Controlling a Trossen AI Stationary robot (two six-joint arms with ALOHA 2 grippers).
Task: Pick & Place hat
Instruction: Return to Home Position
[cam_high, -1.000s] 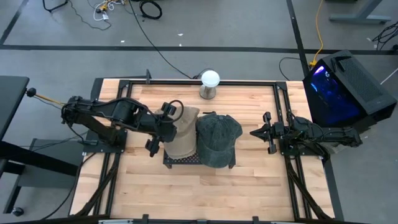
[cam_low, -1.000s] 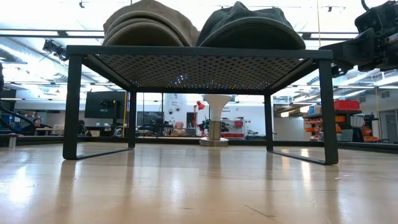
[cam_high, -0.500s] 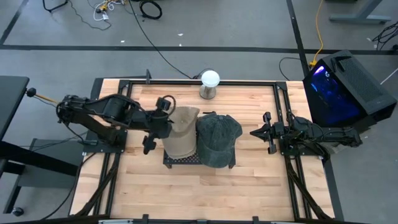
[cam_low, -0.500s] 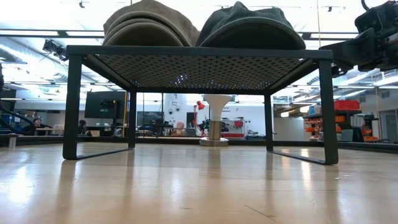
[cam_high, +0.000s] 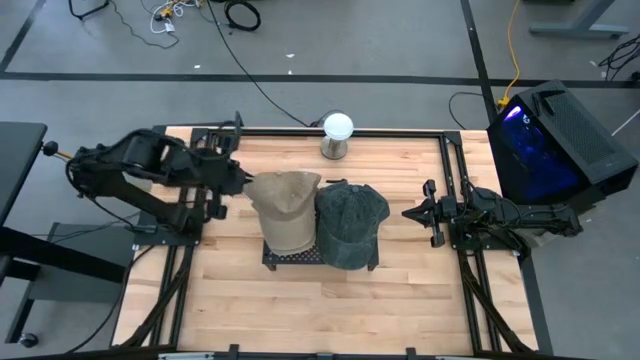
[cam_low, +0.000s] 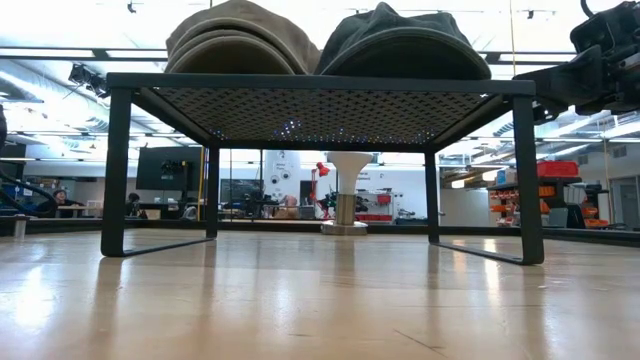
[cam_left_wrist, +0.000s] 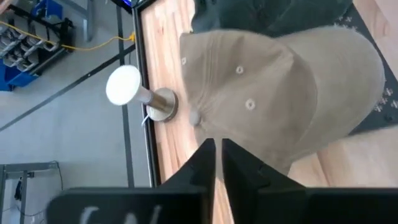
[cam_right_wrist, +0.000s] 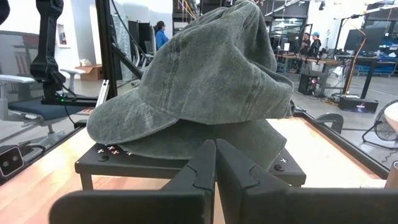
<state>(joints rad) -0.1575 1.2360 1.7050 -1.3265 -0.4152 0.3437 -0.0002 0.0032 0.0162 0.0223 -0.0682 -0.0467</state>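
A tan cap and a dark grey cap lie side by side on the top of a black perforated rack, touching each other. In the low view, the tan cap and the grey cap sit with their rims on the rack's top. My left gripper is shut and hangs left of the tan cap, clear of it. My right gripper is shut, waiting right of the grey cap.
A white ball on a metal stand is at the table's far edge, behind the caps. Black rails frame the wooden table. A lit computer case stands off the right edge. Bare wood lies near the front edge.
My left gripper has drawn back from the tan cap toward the table's left and far edge, and now hangs apart from it. The tan cap has stayed on the rack, with its left side now uncovered.
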